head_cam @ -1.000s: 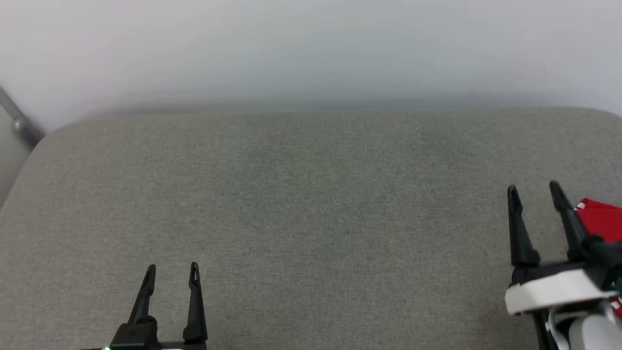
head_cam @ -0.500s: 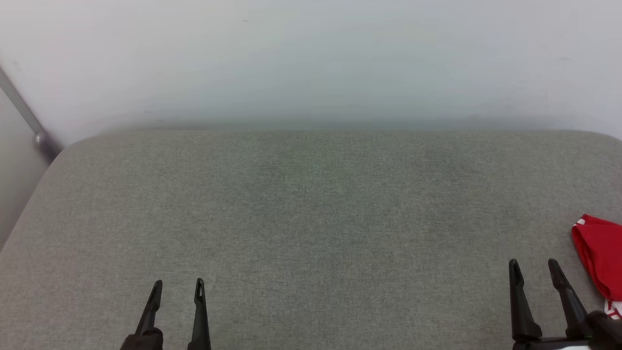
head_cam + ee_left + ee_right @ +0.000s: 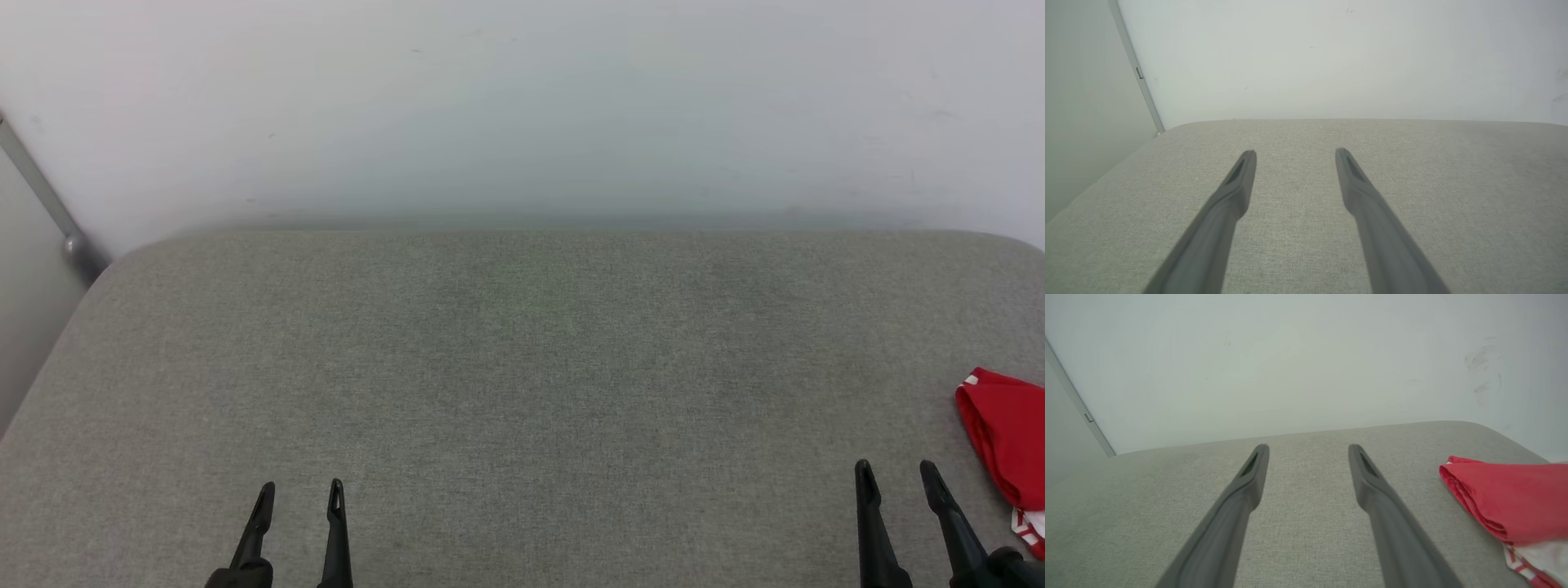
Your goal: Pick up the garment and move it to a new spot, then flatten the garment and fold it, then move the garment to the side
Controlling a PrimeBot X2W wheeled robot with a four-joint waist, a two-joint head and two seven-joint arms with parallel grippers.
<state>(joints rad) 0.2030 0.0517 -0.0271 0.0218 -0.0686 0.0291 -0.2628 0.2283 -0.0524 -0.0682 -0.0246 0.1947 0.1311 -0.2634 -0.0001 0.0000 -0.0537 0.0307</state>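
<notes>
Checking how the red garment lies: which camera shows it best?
The right wrist view: the garment sits close at its right side, layered red folds and white striped trim visible. The head view catches a smaller part, cut off at its right edge. The left wrist view faces grey surface and wall.

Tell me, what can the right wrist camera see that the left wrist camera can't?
Right wrist view: the folded red shirt lying on the cushion, to the right of the right fingers and apart from them. Left wrist view: the left fingers and the cushion's rounded left corner. Both: open fingers above the grey cushion, a white wall and a grey strip at the left.
</notes>
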